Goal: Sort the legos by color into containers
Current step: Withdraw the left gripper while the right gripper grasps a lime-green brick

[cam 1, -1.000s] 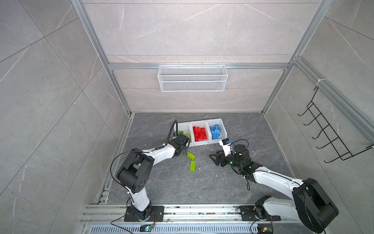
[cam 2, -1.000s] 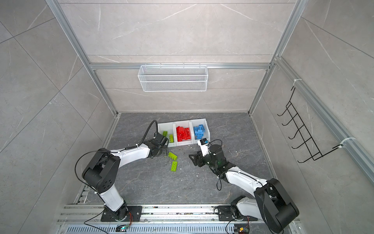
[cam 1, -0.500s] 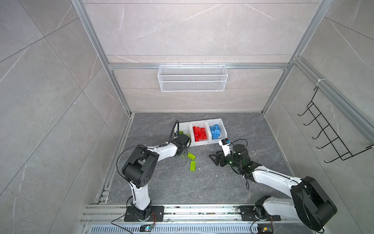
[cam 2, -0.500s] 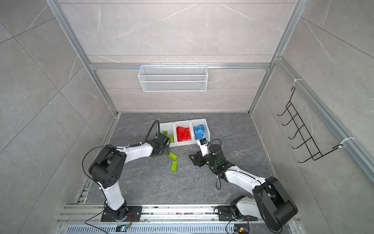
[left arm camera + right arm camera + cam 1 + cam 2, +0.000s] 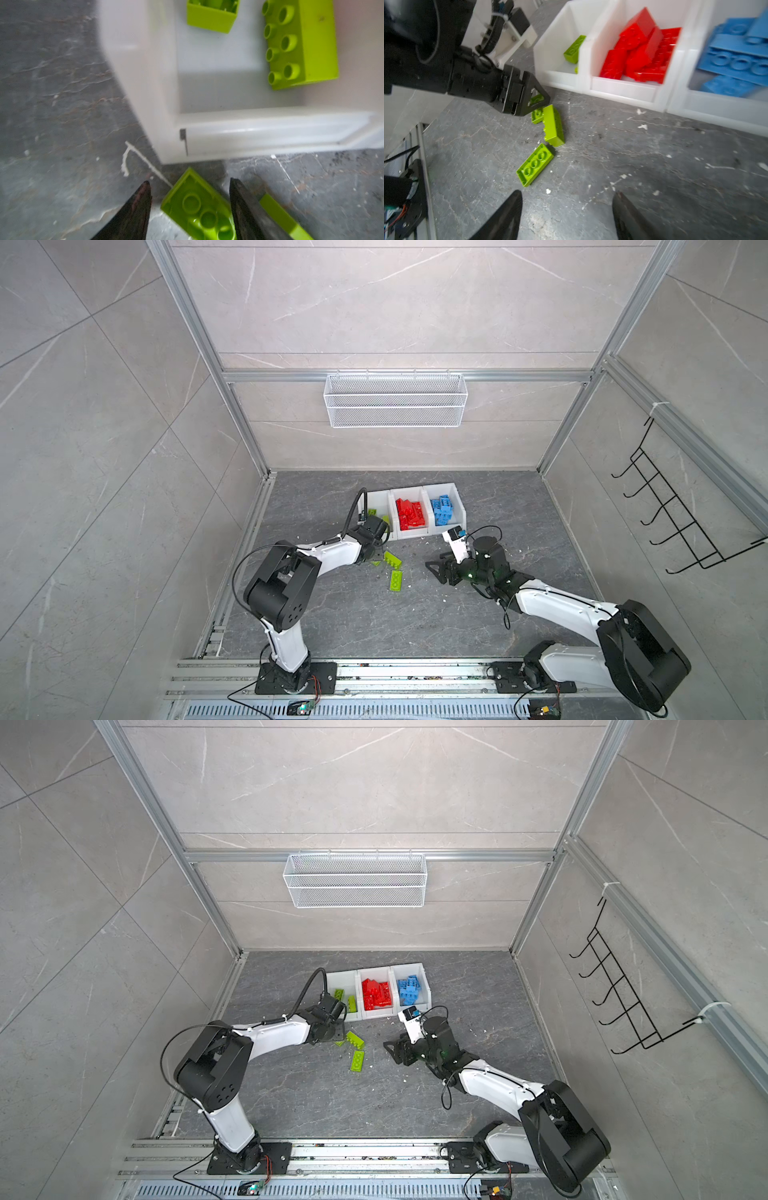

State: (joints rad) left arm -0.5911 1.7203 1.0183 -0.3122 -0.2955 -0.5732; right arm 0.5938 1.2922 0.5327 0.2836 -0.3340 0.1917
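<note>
Three joined white containers [image 5: 411, 534] stand at the back: green legos [image 5: 372, 512] in the left one, red legos [image 5: 411, 514] in the middle one, blue legos [image 5: 442, 510] in the right one. Three more green legos lie on the floor in front: one on its side [image 5: 392, 559], a flat one [image 5: 395, 580] studs down, and one partly hidden by my left gripper. My left gripper [image 5: 189, 182] is open and low, straddling an upturned green lego [image 5: 199, 207] just before the left container [image 5: 145, 83]. My right gripper [image 5: 566, 193] is open and empty, right of the flat lego [image 5: 535, 167].
A white wire mesh basket [image 5: 395, 406] hangs on the back wall and a black hook rack [image 5: 673, 522] on the right wall. An aluminium rail [image 5: 374, 672] carrying both arm bases runs along the front. White flecks dot the grey floor.
The left arm's elbow has barely moved and its gripper stays at the green legos in front of the containers. The right arm has hardly moved.
</note>
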